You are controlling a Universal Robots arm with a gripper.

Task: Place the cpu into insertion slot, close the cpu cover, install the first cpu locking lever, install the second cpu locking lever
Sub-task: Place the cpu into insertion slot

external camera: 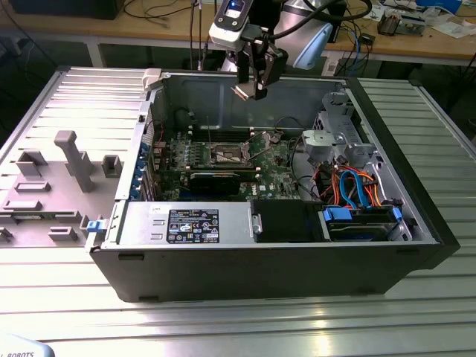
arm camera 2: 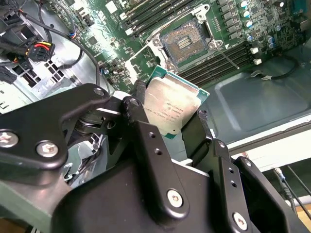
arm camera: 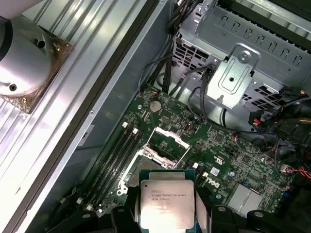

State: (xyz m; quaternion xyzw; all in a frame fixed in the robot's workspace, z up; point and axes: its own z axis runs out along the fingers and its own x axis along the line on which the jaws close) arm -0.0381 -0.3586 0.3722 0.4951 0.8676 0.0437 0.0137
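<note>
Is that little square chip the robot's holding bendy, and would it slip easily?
Probably stiff: the cpu looks flat with the gripper pinching just two edges. Its shiny metal top seems smooth, so it might slip. Small and thin, it's likely light.

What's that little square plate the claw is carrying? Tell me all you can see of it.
The cpu is a small flat square chip: silvery-grey metal top with fine print, on a thin green base showing at its edges. The gripper clamps two opposite edges, the metal top facing the wrist cameras. It hangs over the open computer case, clear of the uncovered insertion slot on the green board.
</note>
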